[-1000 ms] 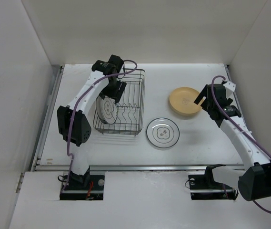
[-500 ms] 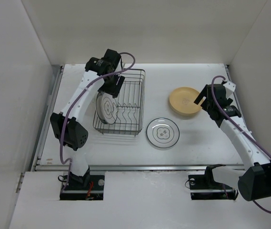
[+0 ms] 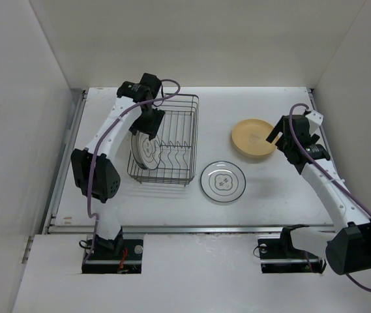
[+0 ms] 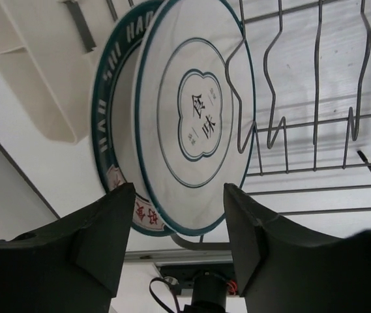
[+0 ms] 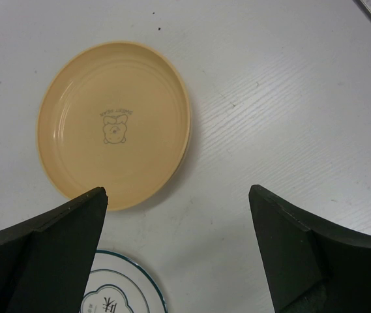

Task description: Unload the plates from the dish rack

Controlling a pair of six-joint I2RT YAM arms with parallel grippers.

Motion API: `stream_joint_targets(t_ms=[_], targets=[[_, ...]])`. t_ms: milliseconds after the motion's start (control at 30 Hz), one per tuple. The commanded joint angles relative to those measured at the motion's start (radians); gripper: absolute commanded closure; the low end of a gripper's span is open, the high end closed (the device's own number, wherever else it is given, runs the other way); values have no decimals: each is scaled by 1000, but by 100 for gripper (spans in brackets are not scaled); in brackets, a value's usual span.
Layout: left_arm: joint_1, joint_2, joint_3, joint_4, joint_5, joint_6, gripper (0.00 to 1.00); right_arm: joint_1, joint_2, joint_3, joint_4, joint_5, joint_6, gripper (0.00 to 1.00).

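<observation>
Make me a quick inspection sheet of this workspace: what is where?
Surface: white table.
Job's things: rack holds two green-rimmed plates standing on edge; tan plate and white plate lie flat on the table.
Clutter: nothing seen.
Grippers: left gripper open, fingers either side of the front racked plate's rim; right gripper open, above the table beside the tan plate.
Cables: purple cables, one along each arm.
Surroundings: white walls on three sides.
</observation>
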Motion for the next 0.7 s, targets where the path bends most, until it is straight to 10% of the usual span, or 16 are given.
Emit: stream_joint_targets(t_ms=[0,267,367,667], targets=[[-1,16,-31,-12,64,-9,47,7,-12,11,19,24,-12,5],[11,71,-51,-12,96,1,67,7,-12,12,10,33,-21,5],[20,99,-42,-32,107,-9,98,7,-12,12,10,33,-21,5],[20,37,111,-50,69,-56,100,7,-12,12,10,33,-21,5]])
